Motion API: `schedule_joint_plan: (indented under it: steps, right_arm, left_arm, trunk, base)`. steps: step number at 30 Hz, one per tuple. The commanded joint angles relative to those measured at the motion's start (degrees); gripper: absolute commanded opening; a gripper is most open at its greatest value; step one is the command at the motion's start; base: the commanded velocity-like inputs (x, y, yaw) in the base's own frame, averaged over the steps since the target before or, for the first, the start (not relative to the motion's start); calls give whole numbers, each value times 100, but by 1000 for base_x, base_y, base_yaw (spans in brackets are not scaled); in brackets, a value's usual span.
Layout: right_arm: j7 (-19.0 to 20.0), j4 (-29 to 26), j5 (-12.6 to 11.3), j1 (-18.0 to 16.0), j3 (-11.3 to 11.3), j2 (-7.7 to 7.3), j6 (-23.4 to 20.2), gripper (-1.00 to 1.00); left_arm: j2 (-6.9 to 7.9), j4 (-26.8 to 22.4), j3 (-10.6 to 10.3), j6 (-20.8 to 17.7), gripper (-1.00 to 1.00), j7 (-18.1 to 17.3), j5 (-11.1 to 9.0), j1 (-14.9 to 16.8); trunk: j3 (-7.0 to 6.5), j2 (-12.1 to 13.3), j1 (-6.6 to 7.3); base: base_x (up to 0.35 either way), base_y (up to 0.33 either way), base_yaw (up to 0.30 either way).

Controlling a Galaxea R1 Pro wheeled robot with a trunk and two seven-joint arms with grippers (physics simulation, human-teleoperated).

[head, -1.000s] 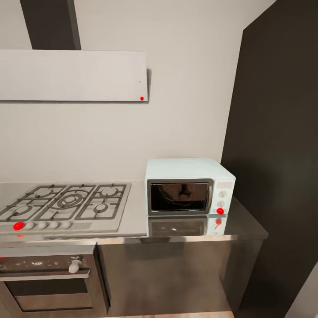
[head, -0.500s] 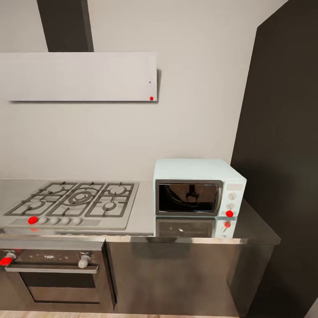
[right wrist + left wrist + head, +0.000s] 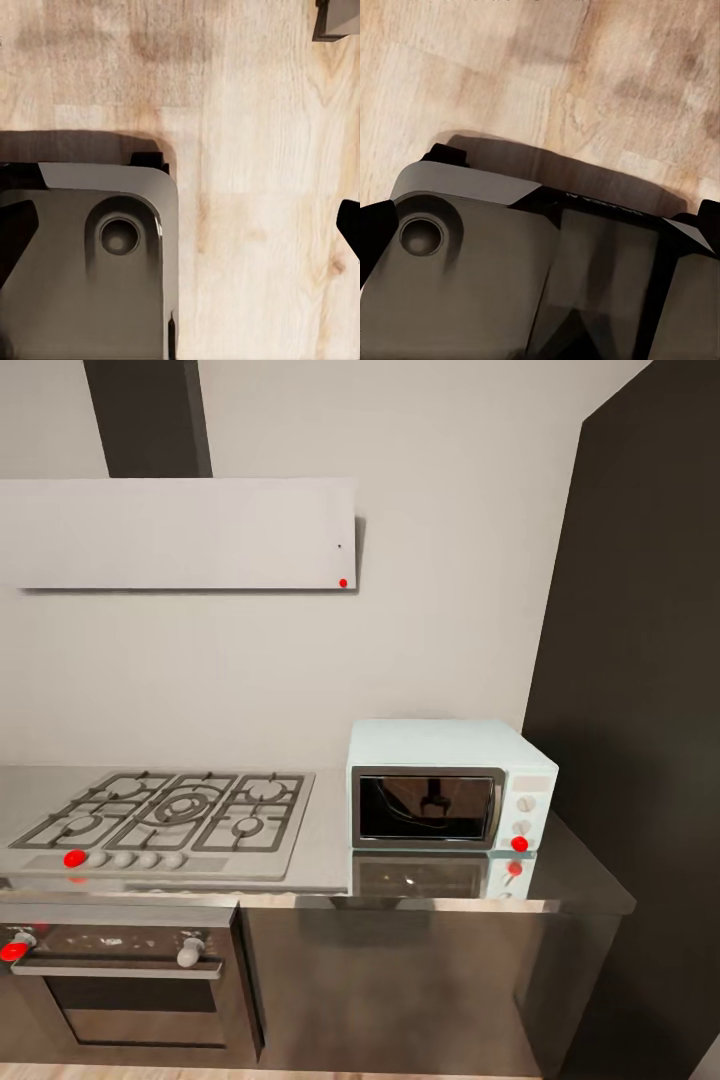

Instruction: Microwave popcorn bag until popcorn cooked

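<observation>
Grey countertop (image 3: 330, 860) carries gas hob (image 3: 170, 822) beside microwave (image 3: 450, 785).

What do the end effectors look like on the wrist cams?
Left end effector and right end effector look alike: two plain matte black fingers each, wedge-shaped, tapering to blunt tips. No cables or markings visible on them.

My head camera faces the kitchen wall from a short way back, looking forward and slightly down over the countertop (image 3: 330, 860), with the microwave (image 3: 450, 785) right of centre and the gas hob (image 3: 165, 820) at left. Both my wrist cameras point down, close above my own grey base (image 3: 510, 285) and the wooden floor (image 3: 255, 150); these two share base and floor, and neither shares anything with the head view.
</observation>
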State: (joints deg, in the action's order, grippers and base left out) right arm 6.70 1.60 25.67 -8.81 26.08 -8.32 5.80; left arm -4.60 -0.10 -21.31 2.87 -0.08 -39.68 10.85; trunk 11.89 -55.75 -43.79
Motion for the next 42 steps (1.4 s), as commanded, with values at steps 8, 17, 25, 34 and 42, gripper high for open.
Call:
schedule_joint_plan:
  steps: [8,17,25,34,42]
  right_arm:
    - [-83,-1088,51,-7,18,443,16,100]
    - [-51,-4065,45,-7,2,1274,-953,100]
    - [93,-8052,-52,17,-762,1465,-3193,100]
    - [127,-8403,-44,-1123,-771,1428,-4274,100]
    - [59,-8157,-72,-1385,-734,1399,-3520,100]
  left_arm:
    - [20,0,-40,19,100,-15,-33,5]
    - [21,1,-40,12,100,-27,-39,5]
    - [21,1,-40,11,100,-44,-31,5]
    - [21,1,-40,11,100,-45,-31,5]
    - [21,1,-40,10,100,-49,6,5]
  trunk:
    - [8,-5,0]
    - [8,-5,0]
    - [8,-5,0]
    - [8,-5,0]
    - [8,-5,0]
  base:
    - [0,0,0]
    - [0,0,0]
    - [0,0,0]
    - [0,0,0]
    - [0,0,0]
